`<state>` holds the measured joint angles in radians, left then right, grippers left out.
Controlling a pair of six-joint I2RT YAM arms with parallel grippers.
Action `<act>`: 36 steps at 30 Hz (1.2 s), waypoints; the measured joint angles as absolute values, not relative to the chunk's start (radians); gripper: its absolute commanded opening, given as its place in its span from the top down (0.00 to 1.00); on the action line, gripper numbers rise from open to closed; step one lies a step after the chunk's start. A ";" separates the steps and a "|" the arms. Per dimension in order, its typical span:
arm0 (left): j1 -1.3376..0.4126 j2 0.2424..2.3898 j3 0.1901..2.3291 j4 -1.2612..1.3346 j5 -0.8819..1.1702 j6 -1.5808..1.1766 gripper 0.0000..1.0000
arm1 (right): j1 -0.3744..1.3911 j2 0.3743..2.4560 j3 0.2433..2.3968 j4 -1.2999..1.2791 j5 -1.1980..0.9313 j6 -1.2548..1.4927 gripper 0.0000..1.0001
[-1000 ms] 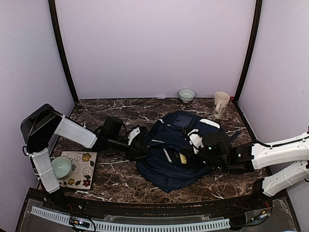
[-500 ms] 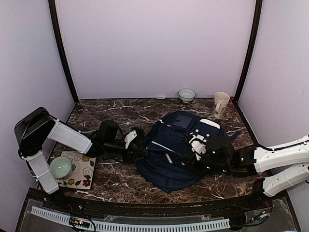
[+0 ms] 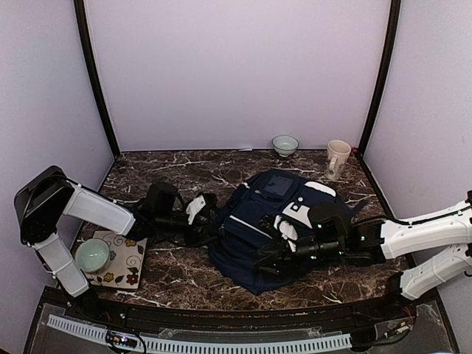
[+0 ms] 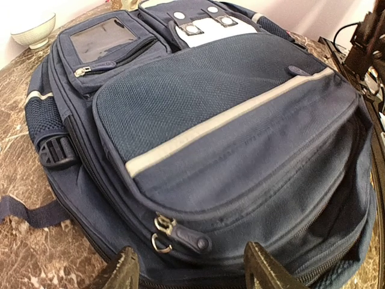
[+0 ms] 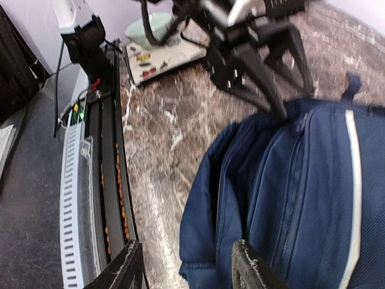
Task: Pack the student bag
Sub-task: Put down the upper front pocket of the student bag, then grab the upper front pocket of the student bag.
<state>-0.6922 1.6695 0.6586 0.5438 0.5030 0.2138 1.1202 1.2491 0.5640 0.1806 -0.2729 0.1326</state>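
Observation:
The student bag (image 3: 273,221), navy with white stripes, lies flat in the middle of the marble table. In the left wrist view the student bag (image 4: 228,120) fills the frame, its front pocket's zipper pull (image 4: 180,236) just ahead of my left gripper (image 4: 195,268), whose jaws stand open and empty on either side of it. My left gripper (image 3: 209,227) sits at the bag's left edge. My right gripper (image 3: 269,258) hovers over the bag's near right part. In the right wrist view the right gripper (image 5: 189,268) is open over the near edge of the student bag (image 5: 301,192), holding nothing.
A small bowl (image 3: 285,144) and a cream mug (image 3: 338,158) stand at the back right. A green bowl (image 3: 94,254) rests on a floral mat (image 3: 127,258) at the front left. The slotted front rail (image 3: 199,343) runs along the near edge.
My right gripper has opened and slid left toward the bag's near edge. The bag's opening with a yellow item no longer shows. My left arm drew back slightly to the left.

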 measured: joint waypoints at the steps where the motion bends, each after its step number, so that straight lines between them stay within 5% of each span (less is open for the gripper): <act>1: -0.692 1.671 0.670 0.527 0.503 0.214 0.37 | 1.118 1.242 0.570 0.188 -0.269 0.130 0.51; 10: -0.695 1.705 0.772 0.442 0.487 0.179 0.40 | 1.059 1.222 0.649 0.262 -0.133 0.149 0.62; 22: -0.778 1.771 0.881 0.255 0.379 0.091 0.47 | 1.032 1.572 0.788 0.205 -0.026 0.161 0.67; 31: -0.809 1.781 0.901 0.191 0.279 0.044 0.75 | 1.030 1.665 0.799 0.214 -0.042 0.151 0.68; 36: -0.821 1.782 0.903 0.167 0.236 0.027 0.83 | 1.027 1.673 0.799 0.222 -0.049 0.150 0.68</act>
